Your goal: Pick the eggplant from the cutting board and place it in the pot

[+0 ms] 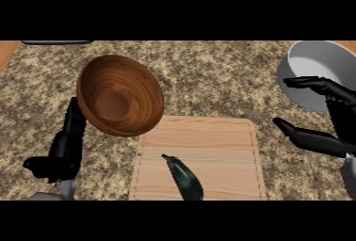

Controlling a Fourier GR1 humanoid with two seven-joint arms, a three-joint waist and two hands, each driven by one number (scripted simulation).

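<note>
eggplant (184,179) lay on cutting board (215,141), ungrasped; move to pot (314,61) not yet done; right hand (332,90) spread, empty; left hand (64,147) straight-fingered, resting

We look from head height, steeply down onto the counter (222,75), near enough that it fills our single view, cutting board (208,141) low at centre, pot (309,63) cut by the right edge, left hand (62,155) at lower left, right hand (341,117) at right.

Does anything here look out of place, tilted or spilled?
Nothing is spilled or broken. The eggplant lies on the cutting board. Only the wooden bowl looks slightly odd: its rim covers the board's far left corner.
</note>
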